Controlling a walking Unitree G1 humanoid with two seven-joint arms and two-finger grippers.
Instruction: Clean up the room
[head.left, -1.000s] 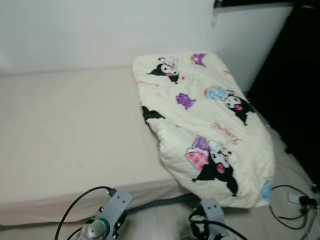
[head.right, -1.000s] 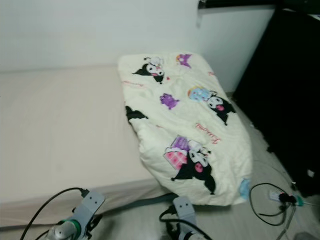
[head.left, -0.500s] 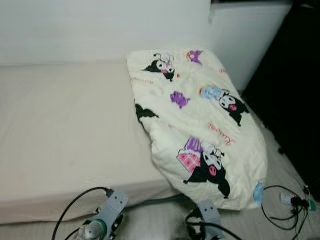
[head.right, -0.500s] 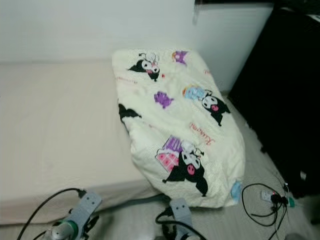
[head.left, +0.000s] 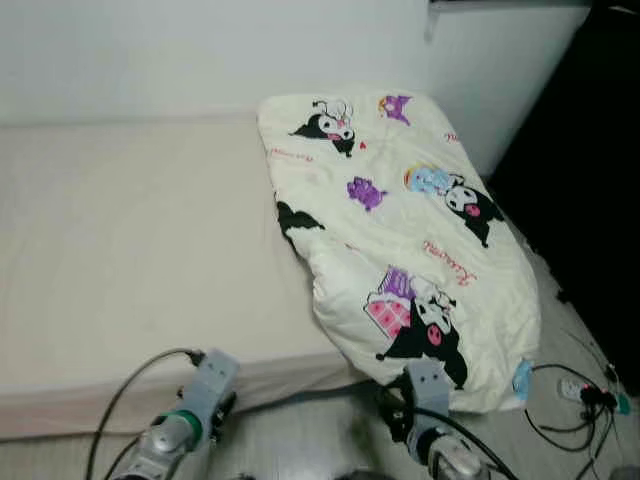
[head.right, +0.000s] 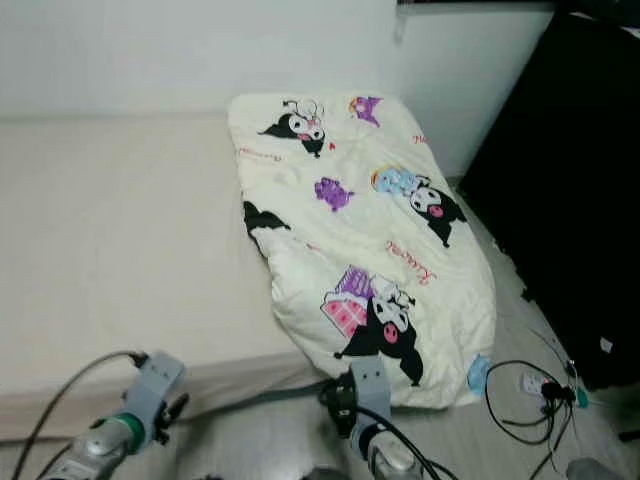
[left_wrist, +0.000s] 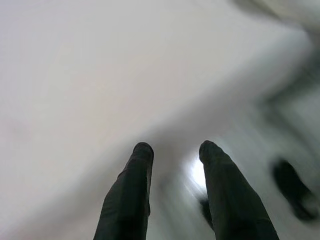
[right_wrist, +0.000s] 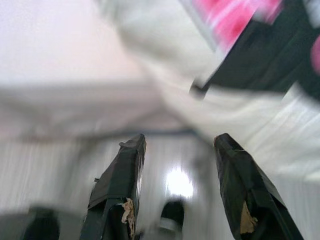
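We're in a home bedroom here: a low bed (head.left: 130, 250) with a plain beige sheet against a white wall (head.left: 200, 50), a cartoon-print duvet (head.left: 400, 240) draped over its end, and charger cables (head.left: 575, 390) tangled on the floor.

**A bed by a white wall**

A big bed (head.left: 130, 260) with a plain cream sheet sits against a white wall (head.left: 200, 50). The wall is bare and bright. On the right side stands something tall and black (head.left: 590, 200), too dark to make out. The floor (head.left: 300, 450) is pale grey and looks a bit shiny. Black cables (head.left: 565, 400) lie curled on the floor near the bed's corner, beside the dark thing.
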